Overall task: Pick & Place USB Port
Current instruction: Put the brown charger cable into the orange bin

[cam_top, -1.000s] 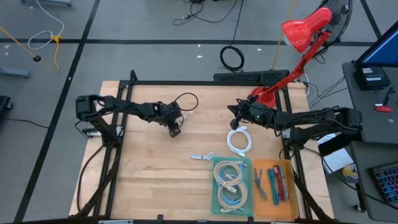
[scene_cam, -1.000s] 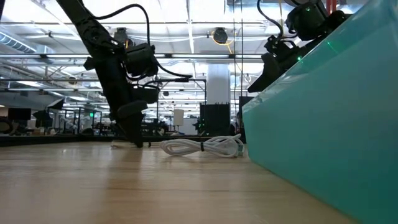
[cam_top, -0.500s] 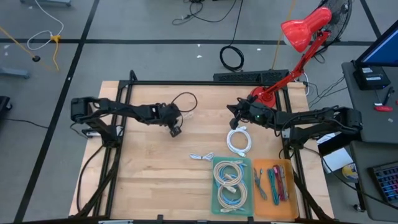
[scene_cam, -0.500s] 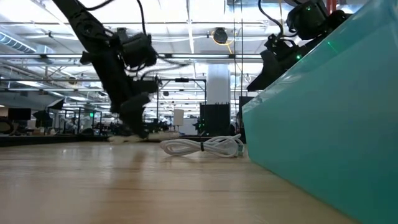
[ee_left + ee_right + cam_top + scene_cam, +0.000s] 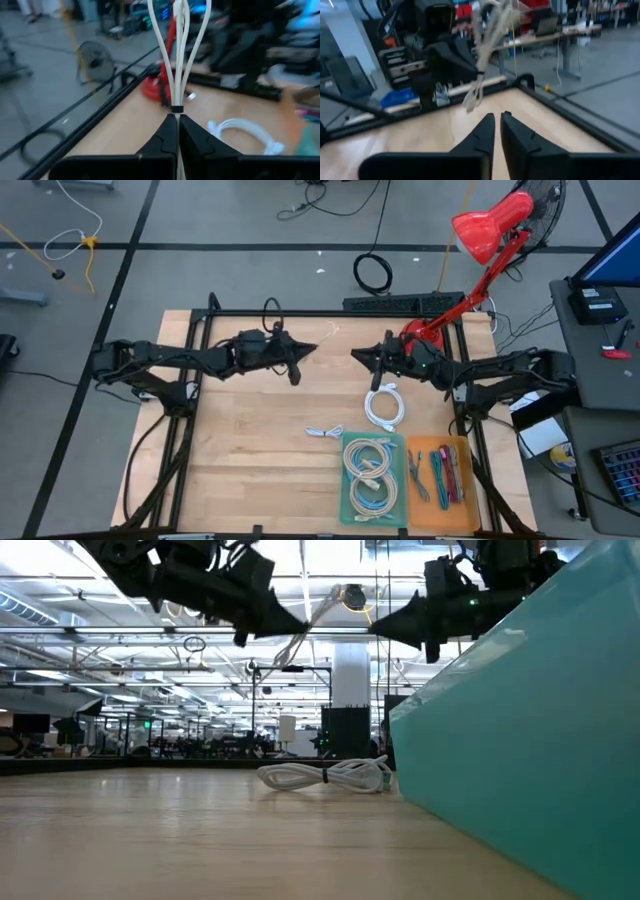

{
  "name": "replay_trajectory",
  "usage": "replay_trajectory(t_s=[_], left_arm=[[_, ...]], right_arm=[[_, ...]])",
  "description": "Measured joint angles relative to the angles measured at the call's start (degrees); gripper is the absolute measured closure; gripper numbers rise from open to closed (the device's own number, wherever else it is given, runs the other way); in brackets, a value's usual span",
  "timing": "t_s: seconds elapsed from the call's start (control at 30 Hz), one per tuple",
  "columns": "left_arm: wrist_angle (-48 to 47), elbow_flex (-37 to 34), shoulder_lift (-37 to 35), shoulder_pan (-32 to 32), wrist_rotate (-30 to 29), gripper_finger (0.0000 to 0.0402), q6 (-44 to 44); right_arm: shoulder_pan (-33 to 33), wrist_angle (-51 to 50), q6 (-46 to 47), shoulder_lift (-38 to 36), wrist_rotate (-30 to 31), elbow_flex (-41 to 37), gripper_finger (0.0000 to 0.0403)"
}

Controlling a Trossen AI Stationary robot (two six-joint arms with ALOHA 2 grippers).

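Note:
A white USB cable bundle (image 5: pixel 325 336) hangs high over the table's far middle, in my left gripper (image 5: pixel 311 349), which is shut on it and points level toward the table's right. The low view shows its loops (image 5: pixel 316 622) slanting up past the fingertips. My right gripper (image 5: pixel 356 353) faces it from the right, a short way off, also level. There is a narrow gap between its fingers (image 5: pixel 497 125) and nothing in it. From the right wrist view I see the bundle (image 5: pixel 487 35) ahead, apart from the fingers. My left gripper pinches the bundled strands between its two fingers just behind the black tie (image 5: pixel 177 109). The fingers come level from the table's left and lie along the bundle. The loops (image 5: pixel 178 45) stick out beyond the tips, and the loose ends (image 5: pixel 471 102) droop. The cable is lifted clear of the table.
A second white coiled cable (image 5: pixel 385 406) lies on the wood right of centre, and a small white cable (image 5: pixel 324 432) lies nearer. A teal tray (image 5: pixel 346 480) of coiled cables and an orange tray (image 5: pixel 466 480) sit at the near right. A red lamp (image 5: pixel 478 235) stands at the far right.
My left gripper has risen from the table and tipped from pointing down to level, carrying the white cable bundle up and toward my right gripper. My right gripper has tipped up to level and risen slightly.

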Motion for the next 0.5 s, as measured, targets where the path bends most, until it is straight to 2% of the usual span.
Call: replay_trajectory(t_s=[0.1,0.3,0.4,0.5], left_arm=[[3.76,0.0,0.37,-0.71,2.87,0.04,1.04],[7.09,-0.04,0.79,-2.19,3.13,0.0401,0.82],[9.53,-0.04,0.79,-2.49,2.79,0.0401,1.02],[12.61,-0.04,0.76,-2.46,3.76,0.0401,0.78]], right_arm=[[-0.02,6.9,-0.1,2.78,0.07,0.0,0.0351],[-0.02,19.61,0.2,8.3,-0.01,0.0,0.0287],[-0.02,22.42,2.55,10.63,-0.1,0.91,0.0258],[0.41,23.71,3.79,12.75,-2.74,2.77,0.0237]])
